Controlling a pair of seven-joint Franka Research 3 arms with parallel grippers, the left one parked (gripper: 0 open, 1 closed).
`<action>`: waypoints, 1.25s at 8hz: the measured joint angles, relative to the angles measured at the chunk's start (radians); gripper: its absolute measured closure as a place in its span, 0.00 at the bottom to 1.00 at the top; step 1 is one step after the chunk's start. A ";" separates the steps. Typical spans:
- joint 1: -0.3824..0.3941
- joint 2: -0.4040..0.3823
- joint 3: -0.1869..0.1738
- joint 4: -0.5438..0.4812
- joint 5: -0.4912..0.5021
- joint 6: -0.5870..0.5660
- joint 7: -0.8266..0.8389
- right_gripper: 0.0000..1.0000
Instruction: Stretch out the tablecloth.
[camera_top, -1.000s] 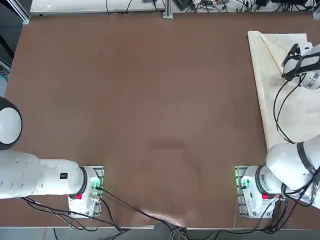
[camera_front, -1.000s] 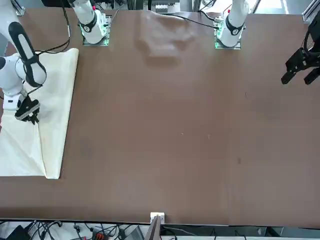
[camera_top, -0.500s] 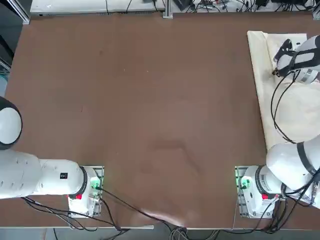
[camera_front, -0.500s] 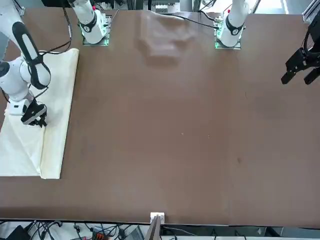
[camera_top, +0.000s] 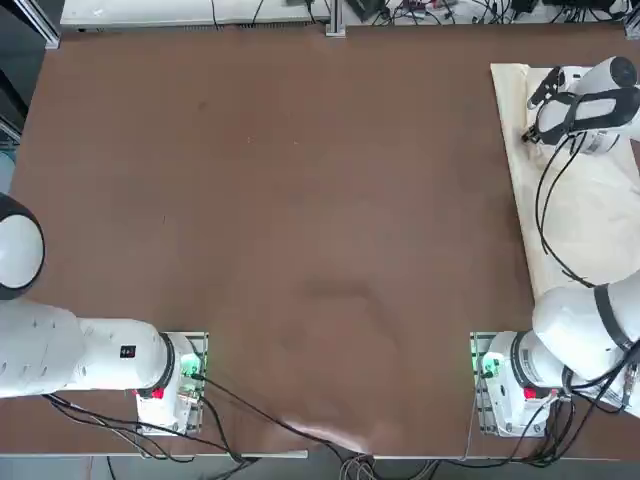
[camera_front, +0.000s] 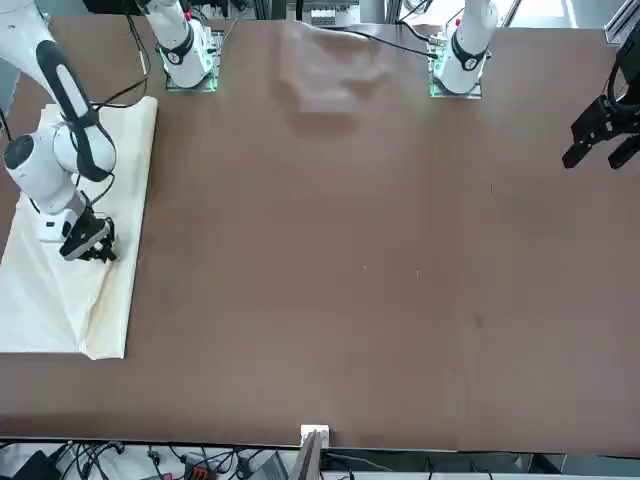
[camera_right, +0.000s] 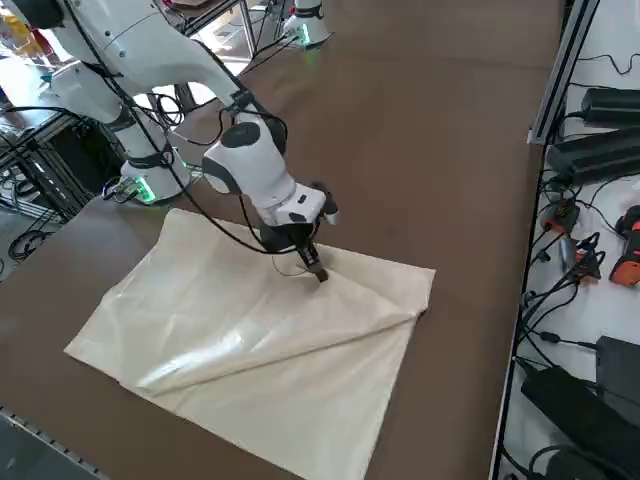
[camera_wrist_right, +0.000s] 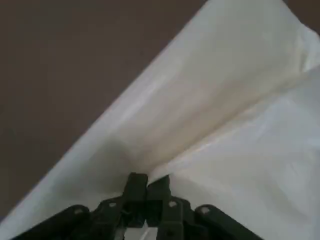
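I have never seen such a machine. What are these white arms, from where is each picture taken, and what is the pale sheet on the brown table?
These are two robot arms at a brown table. One picture looks down from overhead, one faces the robot from across the table, one looks from its right side, and one comes from a camera on the working arm's wrist. The pale sheet is a cream tablecloth, folded over itself near one edge of the table. The right arm's tool, its black two-finger grasping part, is shut and pinches a fold of the cloth near its inner edge. The other arm is parked.
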 joint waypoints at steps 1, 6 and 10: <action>0.000 0.000 0.031 0.000 0.000 -0.003 0.039 0.98; 0.093 0.004 0.105 -0.001 0.000 -0.012 0.312 0.98; 0.215 0.027 0.107 0.011 0.001 -0.012 0.521 0.98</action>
